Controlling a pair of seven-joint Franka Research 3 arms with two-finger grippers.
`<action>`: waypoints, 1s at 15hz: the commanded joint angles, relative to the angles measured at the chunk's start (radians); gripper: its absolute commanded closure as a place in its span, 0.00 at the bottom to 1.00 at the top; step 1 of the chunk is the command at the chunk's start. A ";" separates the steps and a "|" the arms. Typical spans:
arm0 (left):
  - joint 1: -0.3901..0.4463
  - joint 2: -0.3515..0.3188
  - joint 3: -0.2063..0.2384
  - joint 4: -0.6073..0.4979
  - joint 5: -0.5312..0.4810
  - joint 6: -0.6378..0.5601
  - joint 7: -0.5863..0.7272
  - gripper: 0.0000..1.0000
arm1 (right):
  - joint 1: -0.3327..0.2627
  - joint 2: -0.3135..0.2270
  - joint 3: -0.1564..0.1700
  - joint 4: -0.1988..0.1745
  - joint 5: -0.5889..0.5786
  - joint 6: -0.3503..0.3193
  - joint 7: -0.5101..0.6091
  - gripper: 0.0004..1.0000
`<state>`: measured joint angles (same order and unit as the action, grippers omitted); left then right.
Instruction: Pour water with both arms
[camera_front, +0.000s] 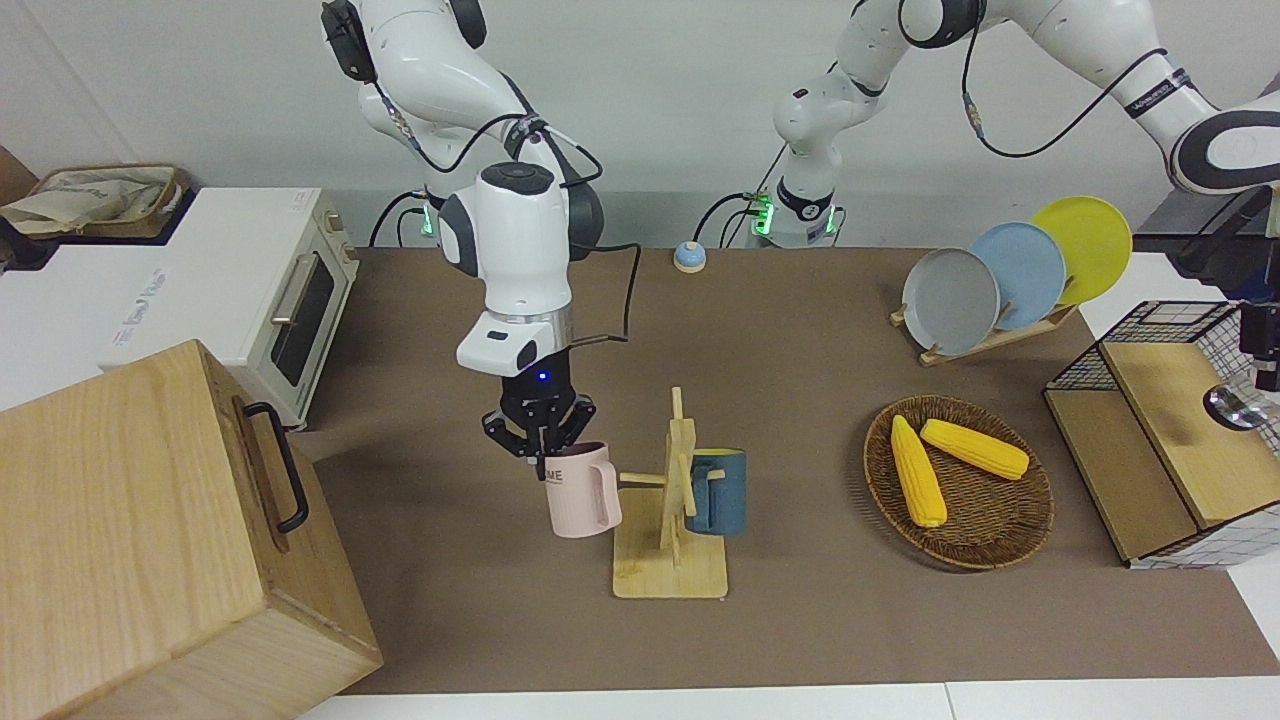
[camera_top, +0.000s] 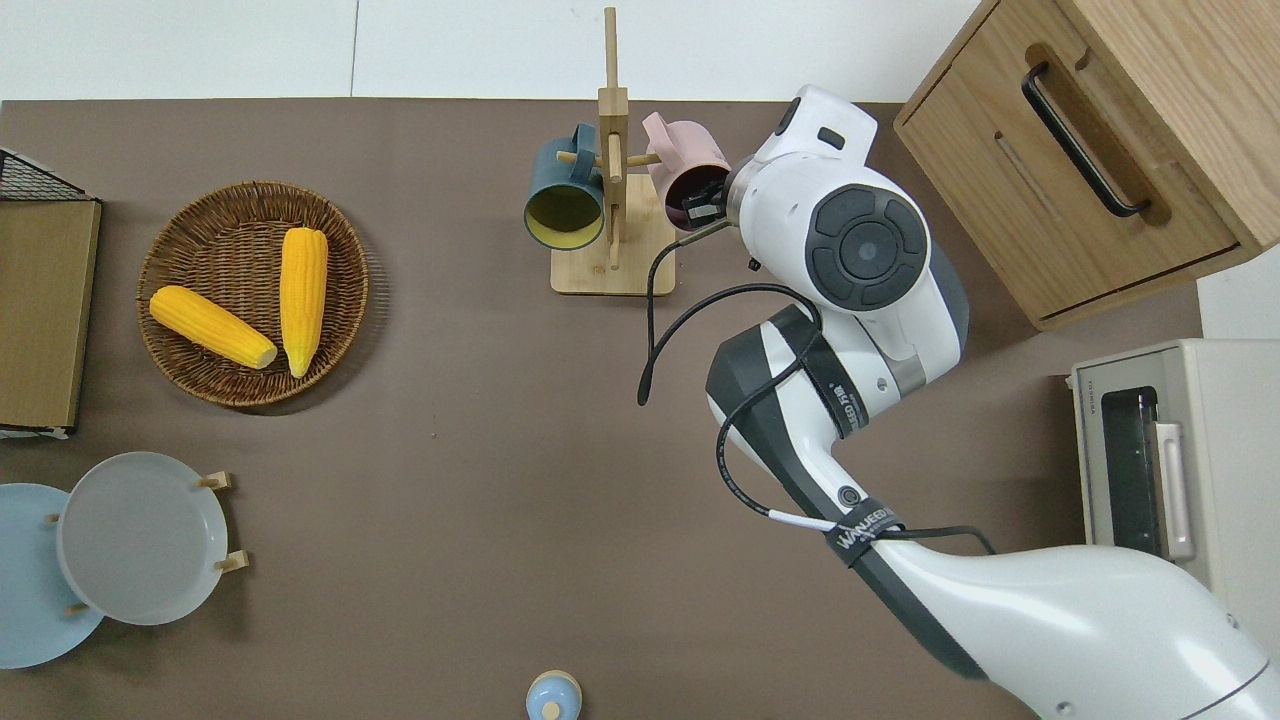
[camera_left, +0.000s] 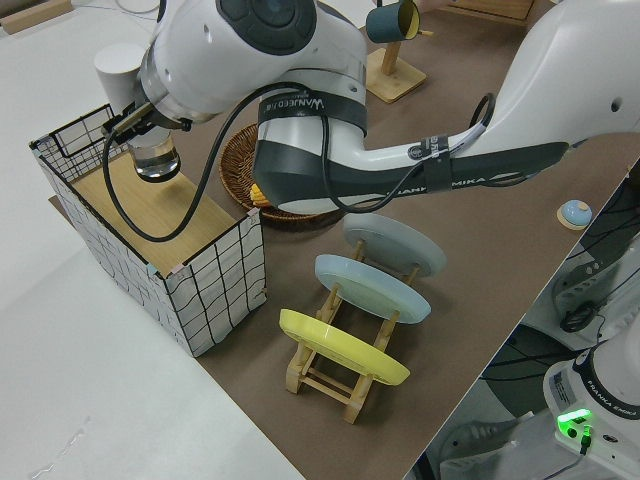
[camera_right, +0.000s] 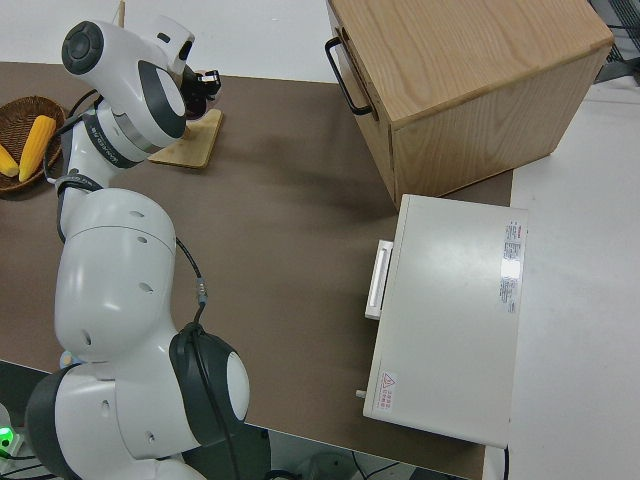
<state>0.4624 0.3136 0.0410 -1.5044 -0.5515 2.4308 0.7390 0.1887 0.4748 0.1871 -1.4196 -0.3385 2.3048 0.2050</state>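
Right arm, glossy white with black cable: its black two-finger gripper (camera_front: 541, 447) is down at the rim of a pale pink ceramic mug (camera_front: 582, 491), which it holds just off a peg of the light wooden mug stand (camera_front: 672, 545). One finger appears to sit inside the mouth and one outside, clenched on the rim; the rim hold has let the mug be slid off its peg.

Dark blue mug with yellow interior (camera_top: 565, 193): hung on the opposite peg of the same stand, untouched.

Left arm, same make: its gripper (camera_left: 135, 121) is over the wire-mesh crate with a wooden shelf (camera_left: 198, 262) at its own end of the table. A white bottle with a clear end is held between the fingers, most likely the water source. The fingers are closed on it, though the front view cuts the gripper off at the frame edge.

Judgement: the task stands at its opening, each arm collecting its vessel; no pouring yet.

Other items:
- round woven wicker basket (camera_front: 1010, 545) with two yellow corn cobs (camera_front: 917, 470)
- wooden rack of grey, blue and yellow plates (camera_front: 949, 301)
- oak drawer box with black handle (camera_front: 150, 540)
- white toaster oven (camera_front: 250, 290)
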 joint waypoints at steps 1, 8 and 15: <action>-0.048 -0.099 0.007 0.001 0.131 -0.065 -0.174 1.00 | -0.044 -0.041 0.017 -0.010 -0.005 -0.073 -0.050 1.00; -0.085 -0.255 0.004 -0.042 0.238 -0.300 -0.300 1.00 | -0.092 -0.065 0.018 -0.009 0.003 -0.188 -0.093 1.00; -0.195 -0.427 -0.027 -0.261 0.386 -0.306 -0.510 1.00 | -0.103 -0.085 0.020 -0.021 0.191 -0.514 -0.050 1.00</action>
<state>0.3172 0.0048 0.0221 -1.6262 -0.2306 2.1015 0.3197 0.0915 0.4112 0.1899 -1.4186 -0.1888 1.8874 0.1399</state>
